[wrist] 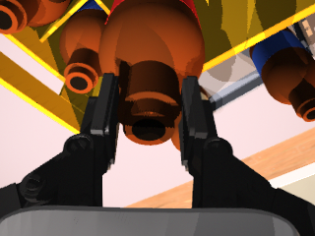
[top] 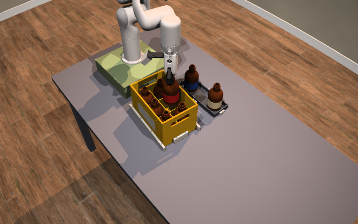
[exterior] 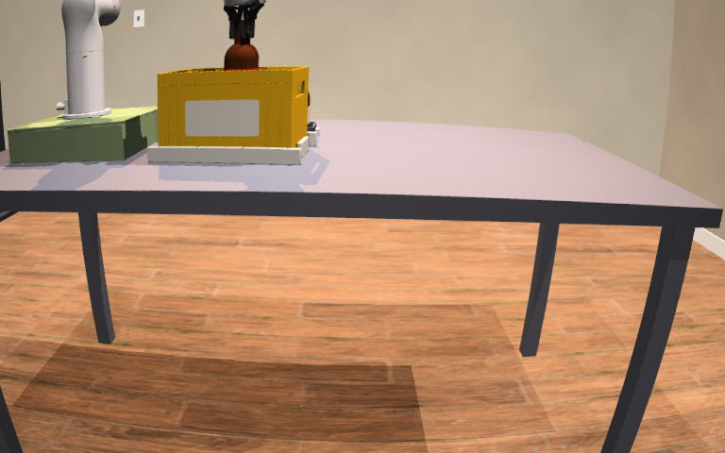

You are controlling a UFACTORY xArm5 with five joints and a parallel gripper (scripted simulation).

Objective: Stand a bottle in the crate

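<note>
— What does the top view add?
— Five brown bottles in the yellow crate (top: 168,126), then two upright on the dark tray (top: 202,95); the exterior view hides those.

— And the red-labelled bottle (top: 170,92)?
— Upright, partly sunk into a far crate cell, the gripper (wrist: 150,114) clamped on its neck.
</note>
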